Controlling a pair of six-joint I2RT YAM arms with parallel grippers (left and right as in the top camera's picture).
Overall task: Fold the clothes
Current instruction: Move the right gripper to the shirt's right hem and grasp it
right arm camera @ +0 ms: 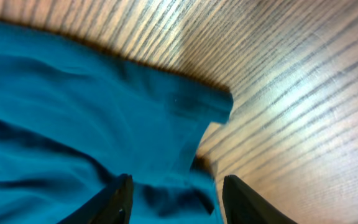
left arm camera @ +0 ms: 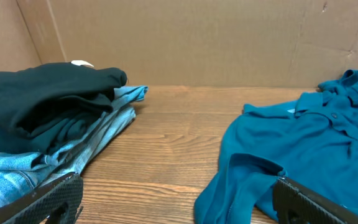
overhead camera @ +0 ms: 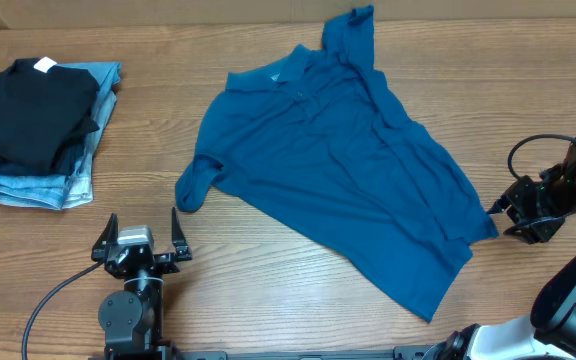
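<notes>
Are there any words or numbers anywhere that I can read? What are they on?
No text here can be read.
White tag on the black garment: too small to tell whether anything is printed on it.
Shirt, jeans, table: no writing shows.

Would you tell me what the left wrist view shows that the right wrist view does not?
Only the left wrist: the black garment stacked on the jeans, the collar of the teal shirt, and the open left gripper. Only the right wrist: a hem corner up close, with fabric between the parted fingers of the right gripper. Both: the teal shirt on the wooden table.
</notes>
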